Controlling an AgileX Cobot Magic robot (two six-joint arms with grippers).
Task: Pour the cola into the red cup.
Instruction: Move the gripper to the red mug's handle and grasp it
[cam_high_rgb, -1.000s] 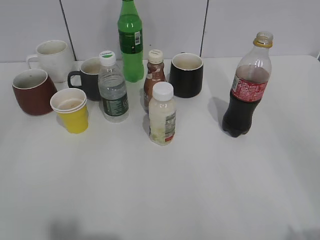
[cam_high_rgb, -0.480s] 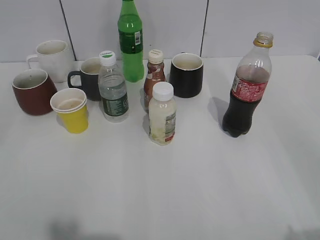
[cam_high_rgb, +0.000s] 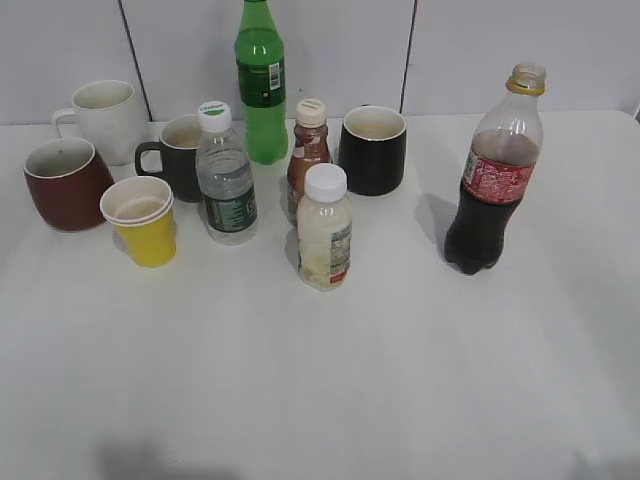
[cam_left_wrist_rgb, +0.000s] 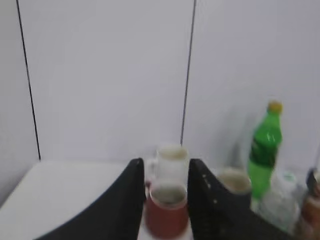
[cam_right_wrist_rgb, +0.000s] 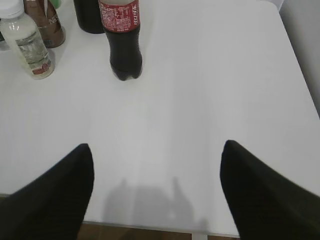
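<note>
We see no change on the table (cam_high_rgb: 330, 380) over the last second: nothing shifted in the exterior view, no arm in it, so the pour hasn't started.

The cola (cam_high_rgb: 494, 172) stands upright, uncapped, well right of the black mug (cam_high_rgb: 372, 150), alone on that side. The red cup (cam_high_rgb: 66, 183) sits far left of the black mug, just beside the yellow cup (cam_high_rgb: 142, 220), with the white mug (cam_high_rgb: 103, 120) behind it.

The left gripper (cam_left_wrist_rgb: 164, 192) has its jaws spread a little wider than the red cup, which shows between them, farther off; blurry view. The right gripper (cam_right_wrist_rgb: 156, 195) has jaws wide apart, empty, with the cola ahead and left of centre.

We judge grasping the red cup with the left gripper comes next; cola and cup are well apart.
</note>
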